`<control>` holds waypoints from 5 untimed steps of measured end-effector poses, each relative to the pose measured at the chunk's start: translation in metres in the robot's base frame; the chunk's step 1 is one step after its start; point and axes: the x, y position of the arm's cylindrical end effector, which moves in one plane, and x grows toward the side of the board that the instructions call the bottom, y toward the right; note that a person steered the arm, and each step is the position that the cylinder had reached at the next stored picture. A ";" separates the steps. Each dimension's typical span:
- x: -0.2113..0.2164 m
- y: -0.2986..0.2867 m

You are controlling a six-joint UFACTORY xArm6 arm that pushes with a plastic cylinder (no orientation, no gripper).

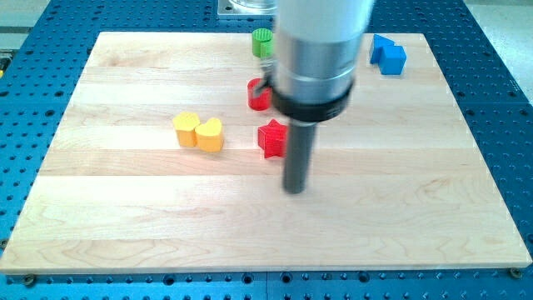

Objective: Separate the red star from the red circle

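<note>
The red star (271, 137) lies near the board's middle. The red circle (257, 94) lies just above it toward the view's top, partly hidden by the arm's body; a small gap shows between them. My tip (296, 188) is moving over the board just below and to the right of the red star, with the dark rod rising past the star's right edge. I cannot tell whether the rod touches the star.
A yellow heart-shaped block (199, 132) lies left of the star. A green block (263, 42) sits at the top edge, partly behind the arm. A blue block (388, 54) sits at the top right. The wooden board (125, 217) lies on a blue perforated table.
</note>
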 end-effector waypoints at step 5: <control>-0.053 -0.158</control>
